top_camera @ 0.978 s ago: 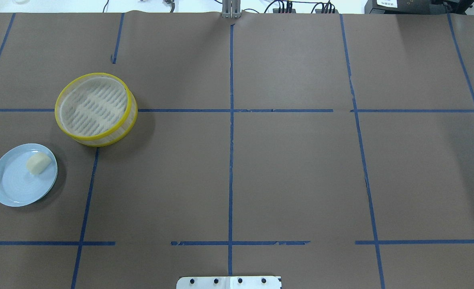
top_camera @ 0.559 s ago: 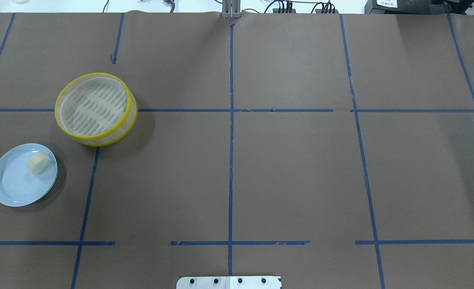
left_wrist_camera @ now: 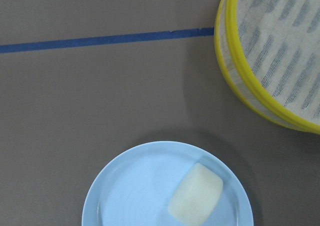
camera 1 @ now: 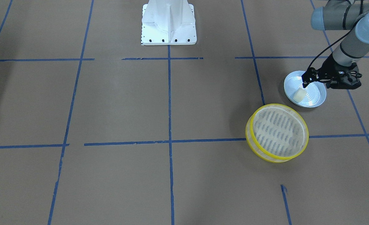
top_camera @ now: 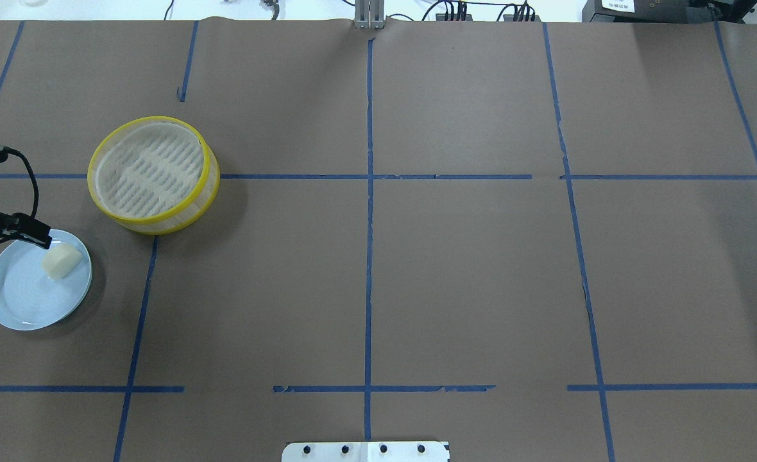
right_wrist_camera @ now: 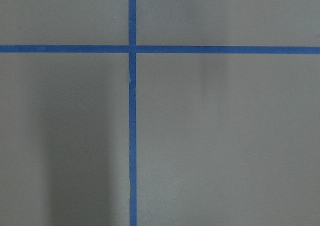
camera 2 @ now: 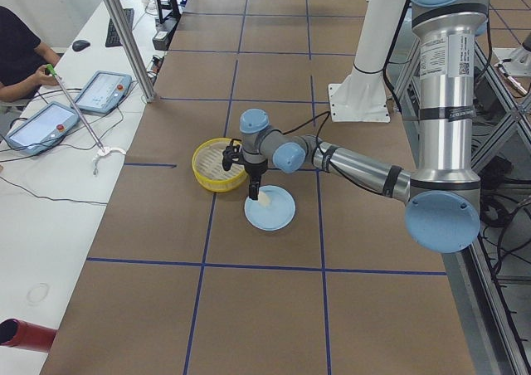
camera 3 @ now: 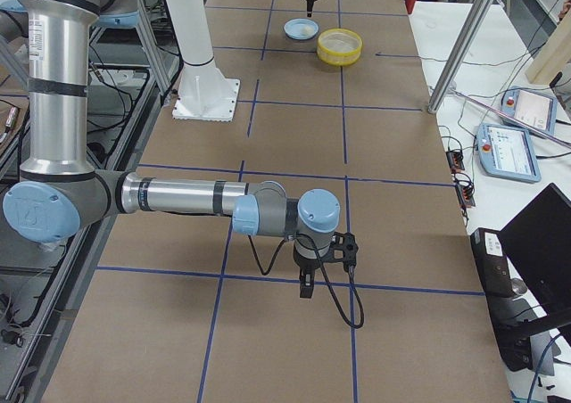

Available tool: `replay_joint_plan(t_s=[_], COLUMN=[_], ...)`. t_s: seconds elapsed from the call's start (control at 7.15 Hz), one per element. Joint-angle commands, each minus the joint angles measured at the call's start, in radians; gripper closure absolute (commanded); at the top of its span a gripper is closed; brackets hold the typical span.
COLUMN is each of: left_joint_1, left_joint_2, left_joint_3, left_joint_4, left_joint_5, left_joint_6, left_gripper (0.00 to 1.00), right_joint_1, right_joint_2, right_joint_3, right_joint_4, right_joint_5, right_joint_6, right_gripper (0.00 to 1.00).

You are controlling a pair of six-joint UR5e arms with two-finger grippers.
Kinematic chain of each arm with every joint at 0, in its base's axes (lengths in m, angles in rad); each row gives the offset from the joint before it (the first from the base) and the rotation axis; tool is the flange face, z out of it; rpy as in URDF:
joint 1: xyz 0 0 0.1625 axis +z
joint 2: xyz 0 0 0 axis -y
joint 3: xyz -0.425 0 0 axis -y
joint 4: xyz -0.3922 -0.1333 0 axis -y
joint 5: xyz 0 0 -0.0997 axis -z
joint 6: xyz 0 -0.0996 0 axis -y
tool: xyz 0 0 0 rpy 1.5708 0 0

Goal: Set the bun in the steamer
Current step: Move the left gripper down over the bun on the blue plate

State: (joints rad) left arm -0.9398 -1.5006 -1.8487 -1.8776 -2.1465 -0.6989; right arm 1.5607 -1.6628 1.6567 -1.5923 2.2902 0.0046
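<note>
Basically nothing done yet; the bun (top_camera: 62, 262) sits on the plate (top_camera: 19, 301), and the steamer (top_camera: 160, 224) nearby on the bench is empty. Left tool (top_camera: 43, 241) hangs right by the bun, holding nothing; can't tell if it's open or closed; grab, carry and drop are all left.

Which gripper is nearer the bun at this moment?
Left. The left gripper hovers close by the bun, over the plate. The right gripper is far off, at the opposite end of the table.
</note>
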Motion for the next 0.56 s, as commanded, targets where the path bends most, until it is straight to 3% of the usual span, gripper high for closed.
replay_joint_plan(t_s=[0.0,0.42], left_joint_1=[0.058,0.059], left_joint_2=[-0.018,-0.039], left_joint_3=[0.058,0.106], left_joint_4=[-0.040,-0.052], left_joint_5=[0.004,0.002], left_joint_6=[-0.014,-0.002], left_gripper=[0.00,0.00], right_joint_1=[-0.001,0.001], right_joint_2=[0.000,0.000], right_joint_3=[0.000,0.000], right_joint_4=[0.000,0.000], right_joint_5=[0.000,0.000], right_joint_6=[0.000,0.000], right_gripper=[0.00,0.00])
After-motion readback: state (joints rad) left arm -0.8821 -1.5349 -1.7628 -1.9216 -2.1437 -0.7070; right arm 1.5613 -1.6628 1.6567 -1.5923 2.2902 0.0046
